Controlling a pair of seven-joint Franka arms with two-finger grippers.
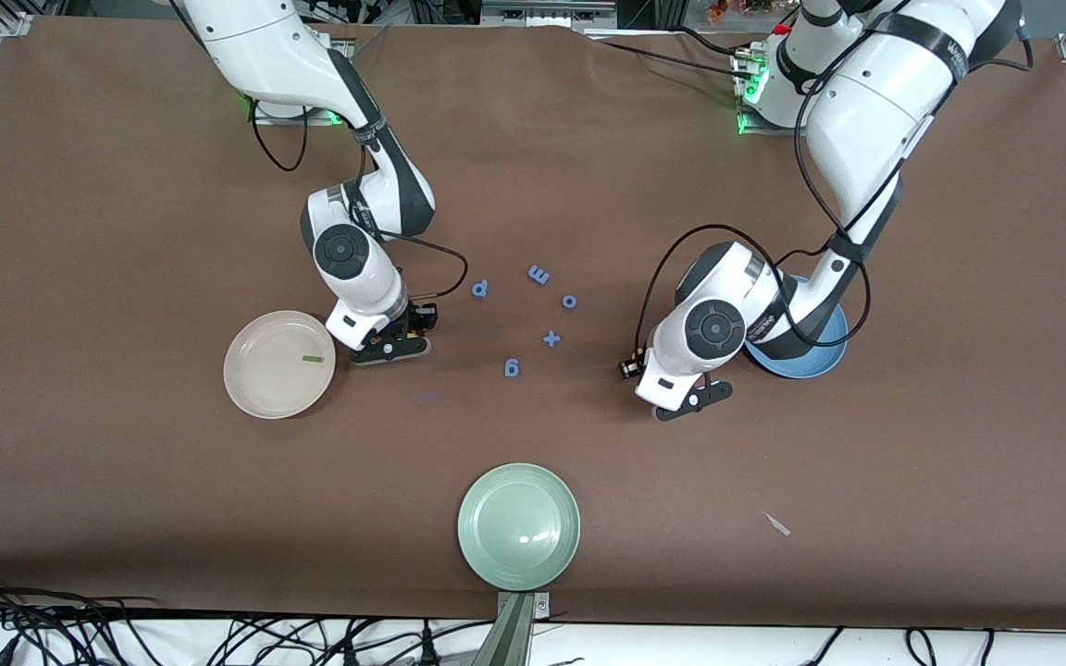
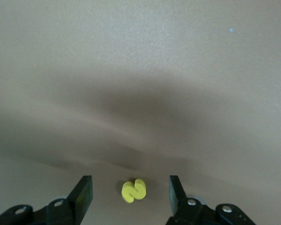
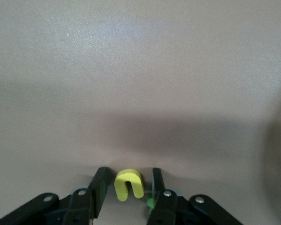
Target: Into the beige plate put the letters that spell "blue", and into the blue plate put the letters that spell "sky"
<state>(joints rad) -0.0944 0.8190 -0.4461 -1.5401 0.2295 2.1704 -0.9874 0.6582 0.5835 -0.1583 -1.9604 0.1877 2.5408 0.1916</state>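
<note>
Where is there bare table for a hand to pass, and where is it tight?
Free: the stretch between the beige plate and the green plate, and from the green plate toward the left arm's end. Crowded: the middle, where blue letters sit between the right tool over a yellow u and the left tool over a yellow s.

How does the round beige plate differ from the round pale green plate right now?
The round beige plate holds a small dark green bar; the round pale green plate holds nothing. The beige plate lies toward the right arm's end of the table; the green plate lies nearer the front camera. Both look equally large, with shallow rims.
</note>
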